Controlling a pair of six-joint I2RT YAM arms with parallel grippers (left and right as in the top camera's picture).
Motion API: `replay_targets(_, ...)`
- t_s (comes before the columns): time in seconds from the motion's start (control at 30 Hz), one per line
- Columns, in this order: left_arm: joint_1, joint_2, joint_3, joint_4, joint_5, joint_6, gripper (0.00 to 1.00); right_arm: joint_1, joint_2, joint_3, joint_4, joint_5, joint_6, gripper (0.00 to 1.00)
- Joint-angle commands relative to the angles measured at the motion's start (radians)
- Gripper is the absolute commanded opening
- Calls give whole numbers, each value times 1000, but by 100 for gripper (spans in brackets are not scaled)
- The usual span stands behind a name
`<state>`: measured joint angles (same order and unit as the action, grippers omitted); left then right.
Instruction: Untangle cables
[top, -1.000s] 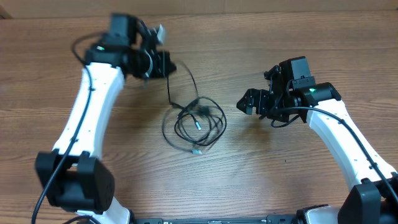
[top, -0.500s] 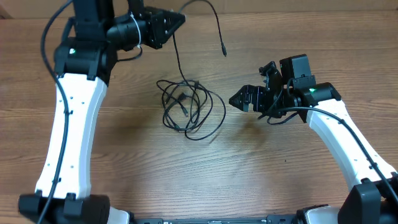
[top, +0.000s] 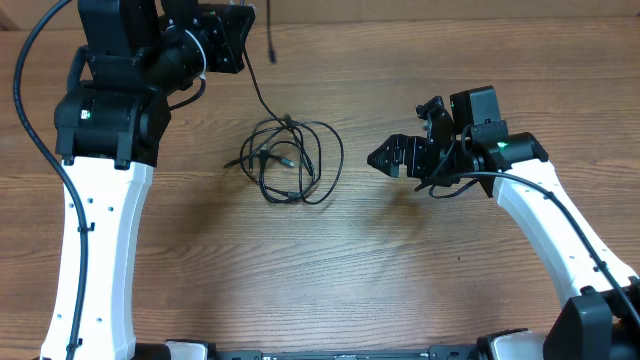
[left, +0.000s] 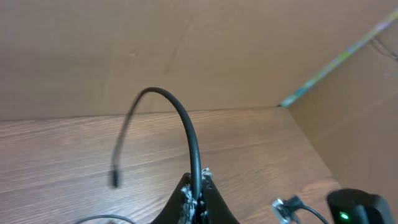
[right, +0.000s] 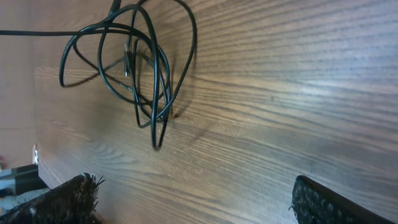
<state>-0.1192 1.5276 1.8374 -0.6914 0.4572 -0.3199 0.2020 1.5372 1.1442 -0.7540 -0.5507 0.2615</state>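
Overhead, thin black plug-ended cables (top: 290, 165) lie looped mid-worktop on the brown wooden table (top: 300, 290), one cord running up to the left gripper (top: 240, 35) at the far-left corner. In the left wrist view its jaws pinch that cord. In the right wrist view the right gripper (right: 193, 202) is spread wide, apart from the tangle.

You have a brown wood-grain table (top: 420, 290) under both arms. On it lies 1 loose tangle of thin black cables (top: 295, 165), ahead of the right gripper (right: 193, 202) and clear of its spread fingertips. 1 strand leaves the wood at the tangle's far edge and rises to the left gripper (left: 198, 194), which pinches it.
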Motion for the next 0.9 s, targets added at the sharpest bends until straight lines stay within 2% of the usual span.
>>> replay_targets(0.0,-6,-15,26,11,72,-25,4,39,-11,5,25,-4,-5,98)
replay_targets(0.27,-6,-15,25,-45,56,-16,4,175,77,5,128,133,-1,83)
replay_targets(0.67,-6,-15,25,-67,48,-16,4,266,230,5,389,157,3,73)
replay_targets(0.87,-6,-15,25,-71,48,-16,4,271,288,5,492,159,77,70)
